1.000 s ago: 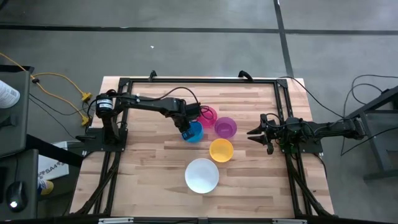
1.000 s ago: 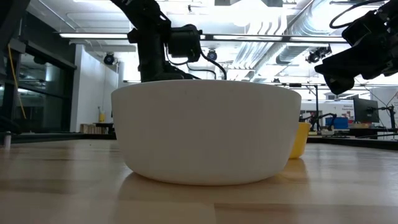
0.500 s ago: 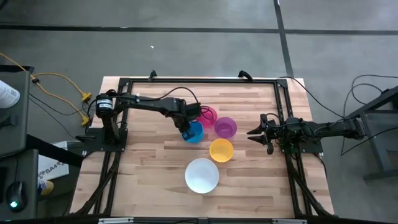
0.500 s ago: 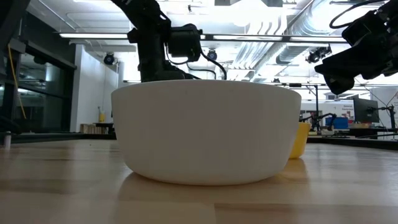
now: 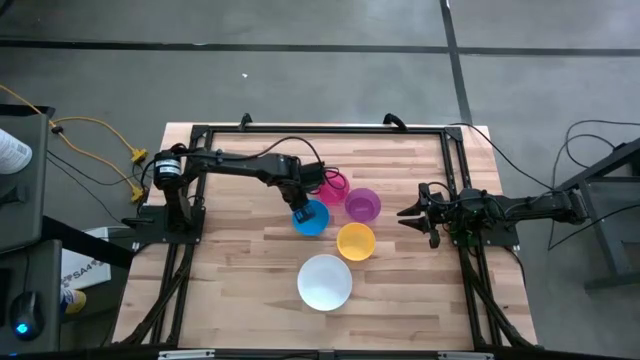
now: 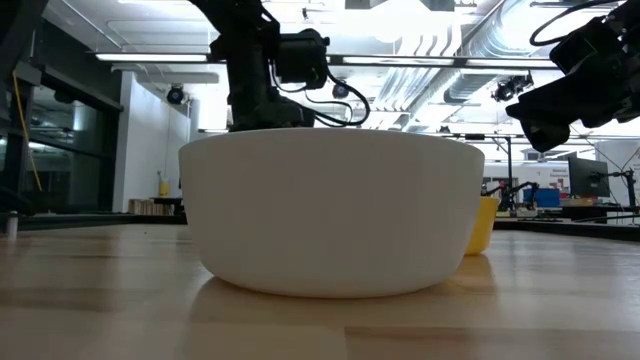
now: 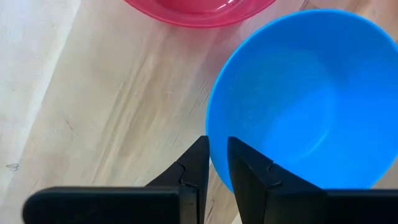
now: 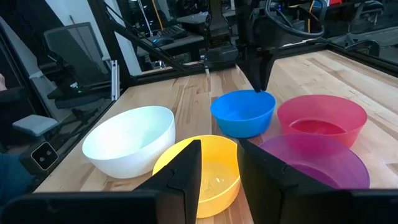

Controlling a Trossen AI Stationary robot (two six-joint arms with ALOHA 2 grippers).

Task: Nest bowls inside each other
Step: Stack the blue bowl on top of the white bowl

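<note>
My left gripper (image 7: pixel 216 163) is part open at the thin rim of the blue bowl (image 7: pixel 305 99), with the pink bowl (image 7: pixel 199 9) just past my fingers, so the blue one could slip out and bump it.

A pale wooden plank surface (image 5: pixel 240 250) carries five round plastic bowls. The pink-red bowl (image 5: pixel 334 185), purple bowl (image 5: pixel 363 204) and blue bowl (image 5: pixel 310 217) cluster near its middle. The yellow-orange bowl (image 5: pixel 356 241) and larger white bowl (image 5: pixel 325 282) sit nearer the front edge.
</note>
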